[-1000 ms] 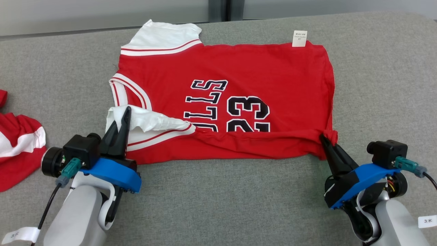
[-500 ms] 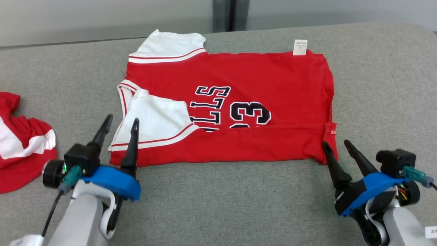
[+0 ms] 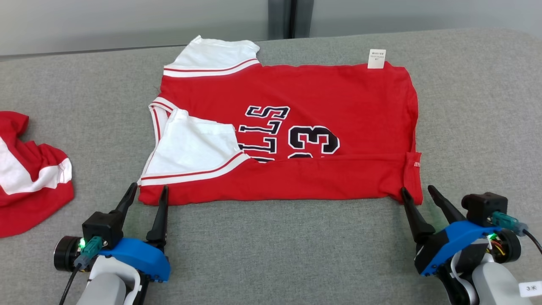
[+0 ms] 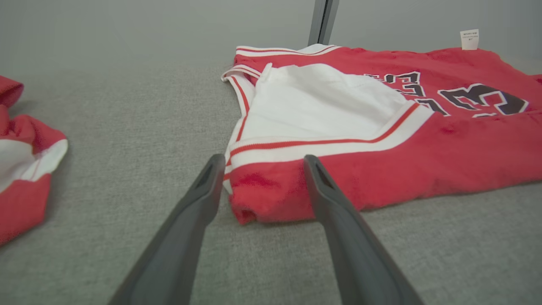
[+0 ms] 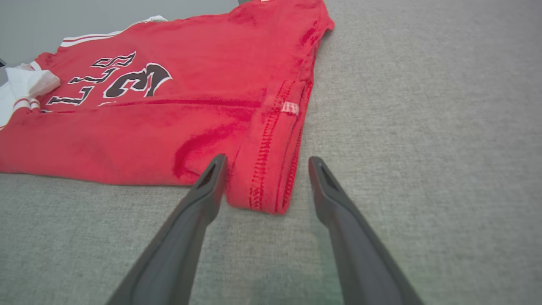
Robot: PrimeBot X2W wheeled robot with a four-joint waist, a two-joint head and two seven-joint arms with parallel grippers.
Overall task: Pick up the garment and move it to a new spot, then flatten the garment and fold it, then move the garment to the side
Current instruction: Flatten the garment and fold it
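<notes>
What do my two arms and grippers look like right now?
Both alike: left gripper and right gripper have two long, tapered dark fingers on a blue mount, a black camera block with a teal-plugged cable, pale grey forearms, plus a white label.

There's the red jersey, spread flat and sideways on the grey cloth surface, neck end to the left, hem to the right. Its near long edge is folded up over the front in a straight red band, covering part of the black, white-edged lettering and the number 23. The near white sleeve, trimmed with a red stripe, lies folded in over the chest; the far white sleeve pokes out past the far edge. A small white label sticks out from the far edge near the hem
</notes>
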